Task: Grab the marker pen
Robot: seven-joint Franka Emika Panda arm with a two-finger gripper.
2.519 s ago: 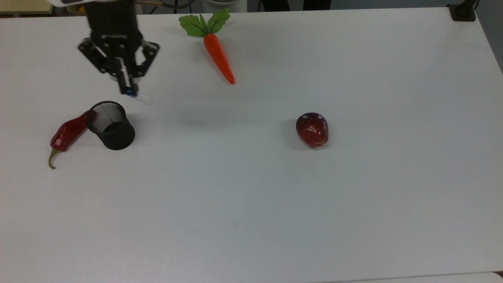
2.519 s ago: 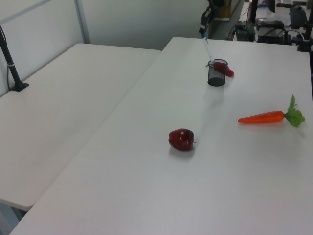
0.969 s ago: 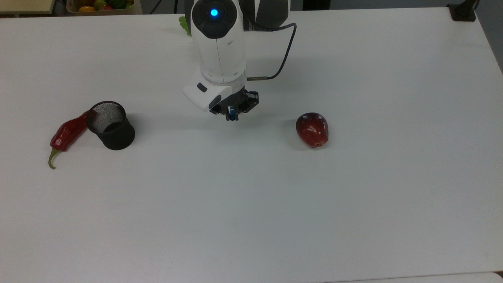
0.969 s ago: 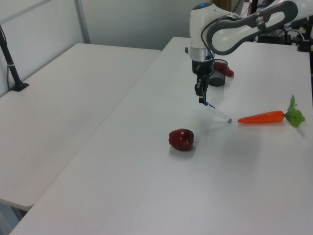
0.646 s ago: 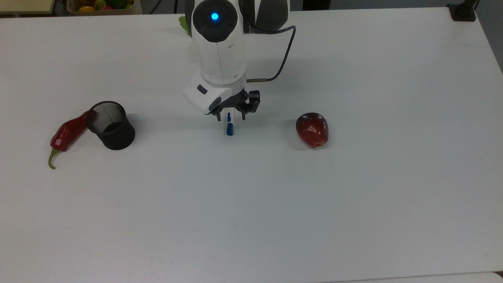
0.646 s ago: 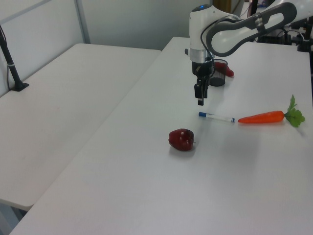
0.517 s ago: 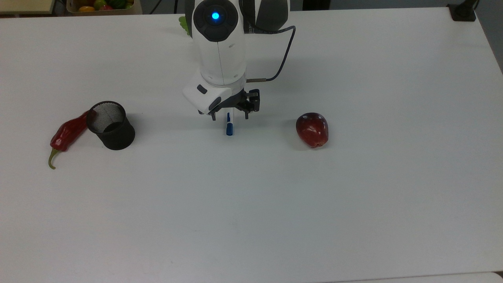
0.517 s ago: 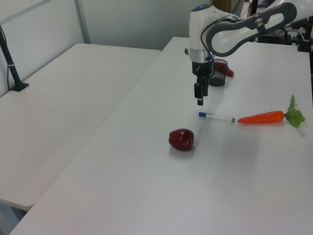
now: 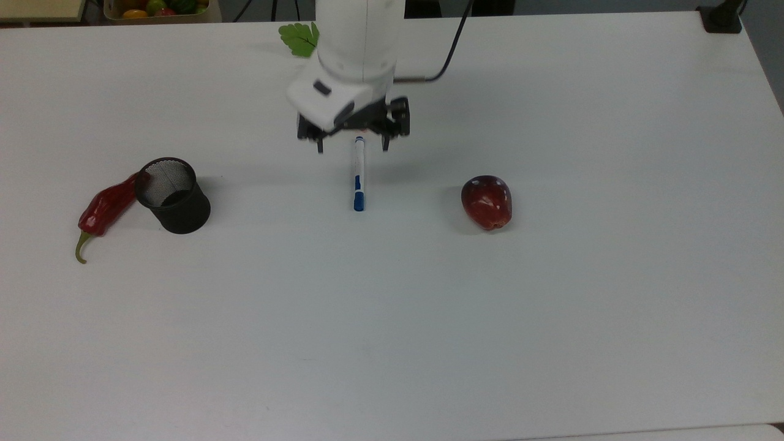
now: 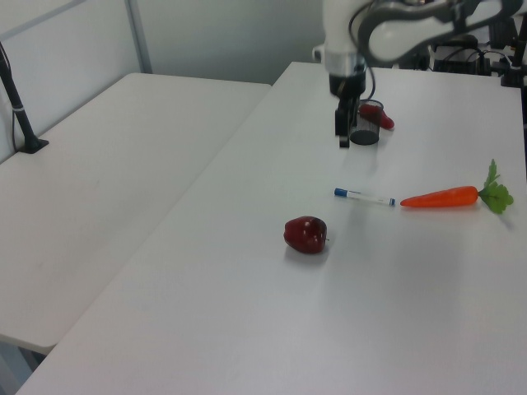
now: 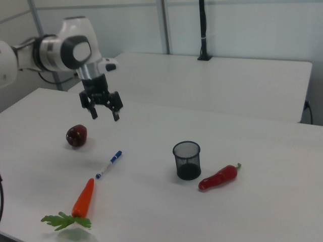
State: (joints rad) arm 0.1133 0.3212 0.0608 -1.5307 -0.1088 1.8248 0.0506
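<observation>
On the white bench, seen left to right in the top view: a red chilli lies against a black mesh cup, the marker pen rests flat near the middle, and a dark red apple sits to the top view's right. A second ago the gripper hung low over the pen, fingers already parted; now it has risen clear and drawn back toward the carrot's leafy end, fingers spread wide and holding nothing. The pen has not shifted in that last half-second. That reads as a completed hand-off: taken out of the cup, laid down, released, with the arm retreating.

The pen's long axis runs top to bottom in the top view, blue cap at the lower end, pointing away from the gripper, its plain white end toward the carrot tip. In the left view it lies nearly level, cap to the left view's left, white end almost touching the carrot.
</observation>
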